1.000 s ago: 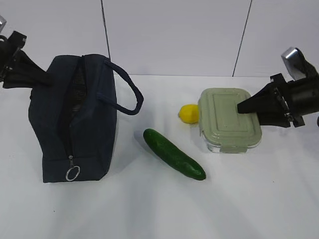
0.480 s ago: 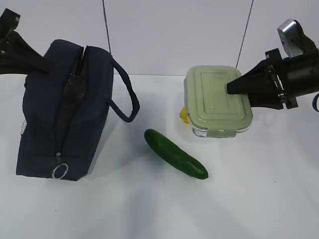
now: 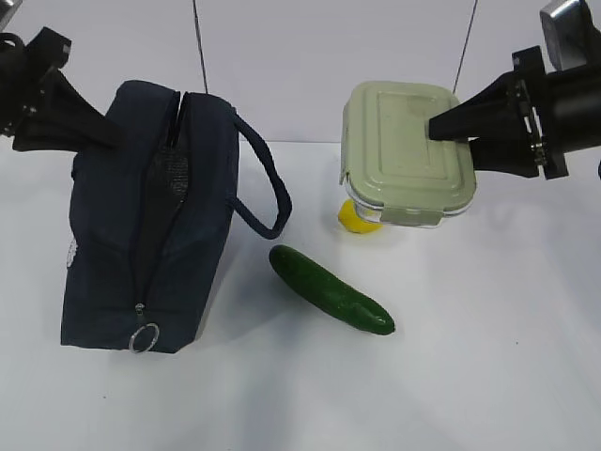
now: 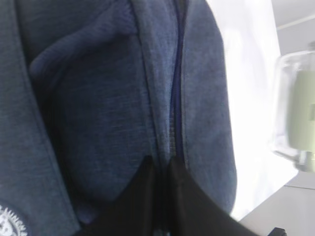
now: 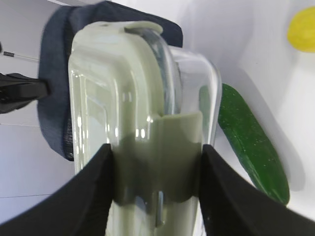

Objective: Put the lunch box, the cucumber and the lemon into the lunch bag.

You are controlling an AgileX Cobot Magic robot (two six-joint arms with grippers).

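The fingers of the right gripper are clamped on the lunch box, one on each side of its sage-green lid clip, as the right wrist view shows plainly. In the exterior view the lunch box hangs clear of the white counter, tilted so its lid faces the camera, with the clear base behind.

The left gripper pinches the upper left edge of the lunch bag. In the left wrist view its two dark fingers lie almost together on the navy fabric at the zipper seam; they pinch a fold of cloth.

The lunch bag stands on the left of the counter, leaning, its top zipper running toward the camera and partly parted near the far end, where a mesh lining shows. The metal ring pull hangs at the near end, and one loop handle sticks out to the right.

The lemon sits on the counter directly under the raised lunch box, only its upper edge partly hidden by it. The cucumber lies diagonally on the counter between bag and lemon, touching neither.
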